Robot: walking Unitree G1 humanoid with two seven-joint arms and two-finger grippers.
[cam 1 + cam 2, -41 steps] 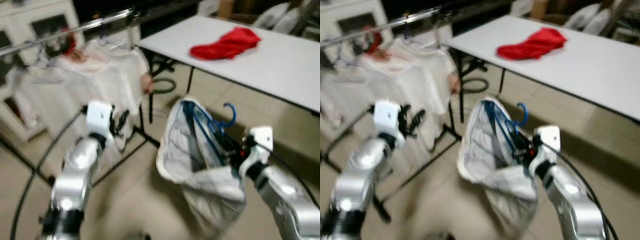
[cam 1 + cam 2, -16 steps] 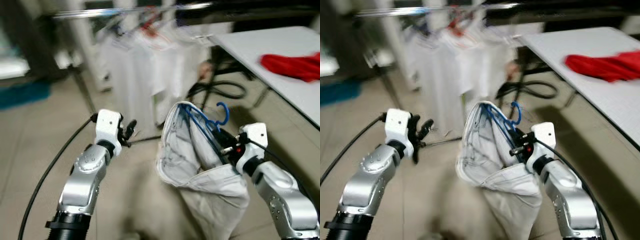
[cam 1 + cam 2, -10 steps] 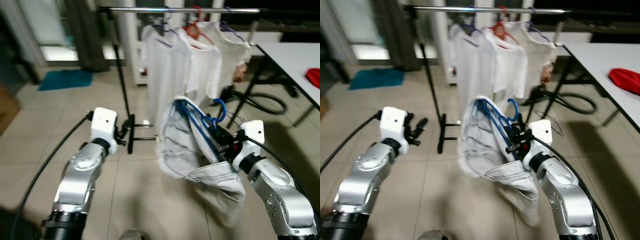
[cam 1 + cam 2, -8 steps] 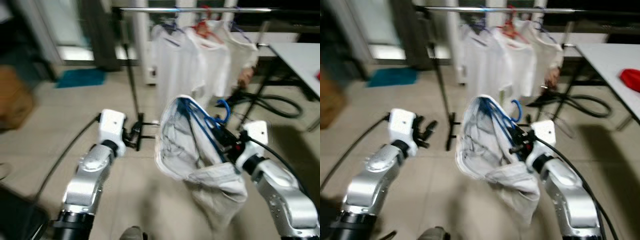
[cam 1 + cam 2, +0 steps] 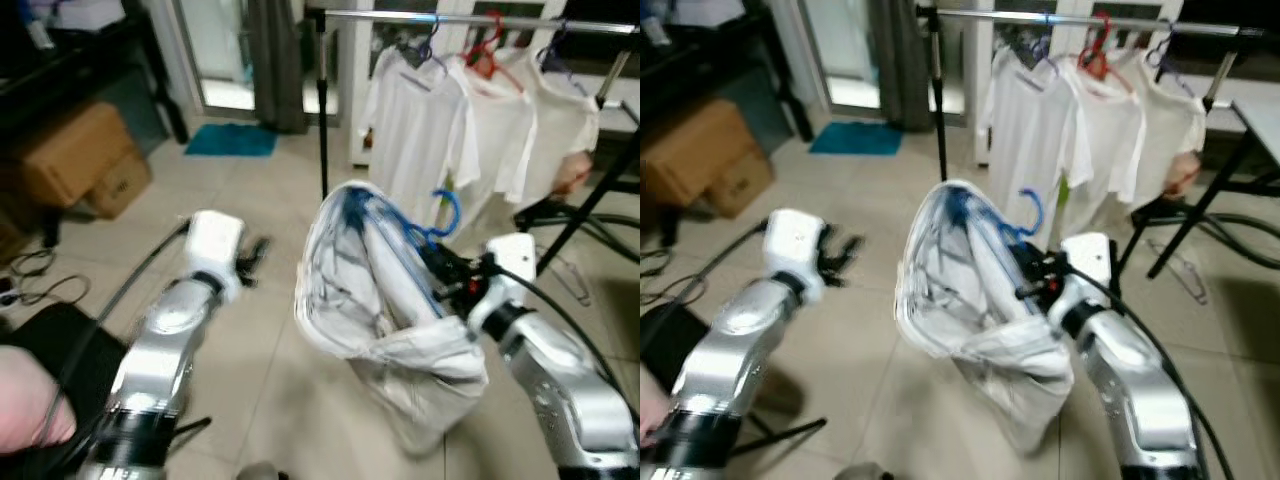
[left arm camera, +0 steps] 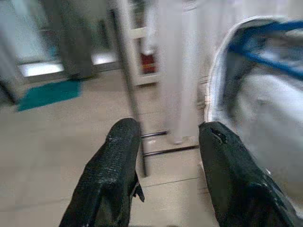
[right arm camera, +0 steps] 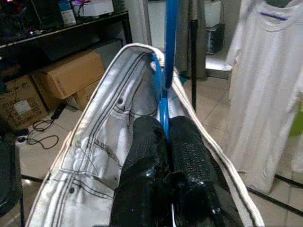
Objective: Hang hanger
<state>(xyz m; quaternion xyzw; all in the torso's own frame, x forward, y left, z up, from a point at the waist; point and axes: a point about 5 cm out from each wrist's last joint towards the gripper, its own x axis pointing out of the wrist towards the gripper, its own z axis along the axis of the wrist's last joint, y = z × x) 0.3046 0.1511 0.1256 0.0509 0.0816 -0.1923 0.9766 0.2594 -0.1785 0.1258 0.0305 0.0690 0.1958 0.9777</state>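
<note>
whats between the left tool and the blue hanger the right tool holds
The white garment draped on the blue hanger; before it, bare tiled floor. The left tool hangs open beside it, as the left eye view shows.

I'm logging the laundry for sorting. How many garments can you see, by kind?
White shirts hanging on the rail: 3
Pale jeans on the blue hanger held in the right gripper: 1
Total: 4

blue hanger (white trousers)
</note>
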